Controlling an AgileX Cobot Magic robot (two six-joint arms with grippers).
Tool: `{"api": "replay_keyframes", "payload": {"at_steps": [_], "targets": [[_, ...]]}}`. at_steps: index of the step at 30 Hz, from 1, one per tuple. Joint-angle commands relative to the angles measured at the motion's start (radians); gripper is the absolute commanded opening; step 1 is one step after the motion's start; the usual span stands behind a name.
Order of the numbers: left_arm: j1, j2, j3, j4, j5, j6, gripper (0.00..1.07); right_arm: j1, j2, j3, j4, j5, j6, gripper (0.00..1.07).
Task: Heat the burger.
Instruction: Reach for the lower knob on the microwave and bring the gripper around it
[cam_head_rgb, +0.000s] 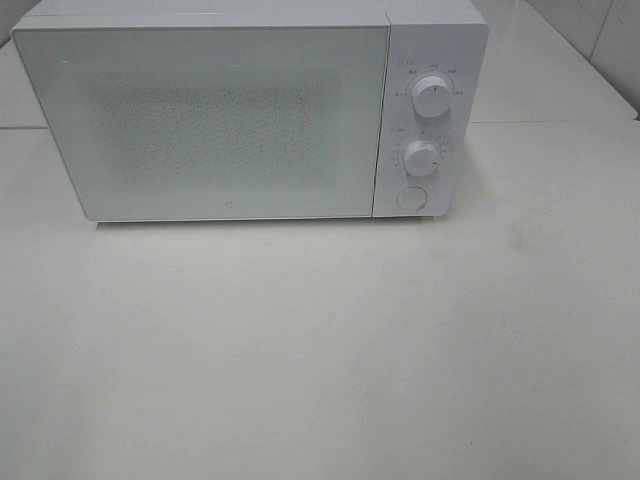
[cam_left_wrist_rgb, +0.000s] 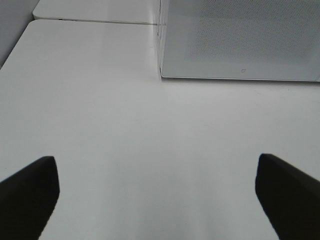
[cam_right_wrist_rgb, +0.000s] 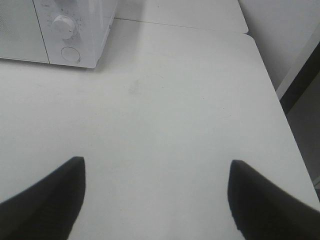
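You've got the microwave (cam_head_rgb: 250, 110) standing on the white table (cam_head_rgb: 320, 350). Its door (cam_head_rgb: 150, 150) is shut flush w/ the body. The door panel is a pale dotted screen and you can't see thru it.

Burger: can't tell where it is. No view shows it, and whatever's behind that door is hidden.

The ctrl strip runs down the microwave's side next to the door. The upper knob (cam_head_rgb: 431, 97) is at the top, the lower knob (cam_head_rgb: 421, 158) just under it, and the round button (cam_head_rgb: 411, 198) at the strip's foot.

Left gripper (cam_left_wrist_rgb: 155, 165): wide open. Its two dark fingers (cam_left_wrist_rgb: 30, 195) are well apart w/ only bare tabletop btwn them. It hangs over the table in front of the microwave, toward the door-side corner. That corner's vertical edge and the door's lower rim show ahead of it. It isn't touching the microwave.

Right gripper (cam_right_wrist_rgb: 156, 165): also wide open. Its fingers (cam_right_wrist_rgb: 270, 200) are spread, again w/ nothing but table surface btwn them. It sits in front of the microwave's ctrl end and off to that side, well apart from it. From there you can see the lower knob and round button.

A seam btwn table sections runs out from beside the microwave's ctrl end toward the wall.
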Motion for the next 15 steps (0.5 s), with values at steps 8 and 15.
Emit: {"api": "replay_keyframes", "payload": {"at_steps": [8,15], "targets": [[0.002,-0.02,0.004,-0.005,-0.011,-0.008,1.0,-0.001,0.135,-0.015,0.007,-0.283,0.01,0.76],[0.002,-0.019,0.004,-0.005,-0.011,-0.008,1.0,-0.001,0.223,0.013,0.007,-0.421,0.01,0.76]]}}
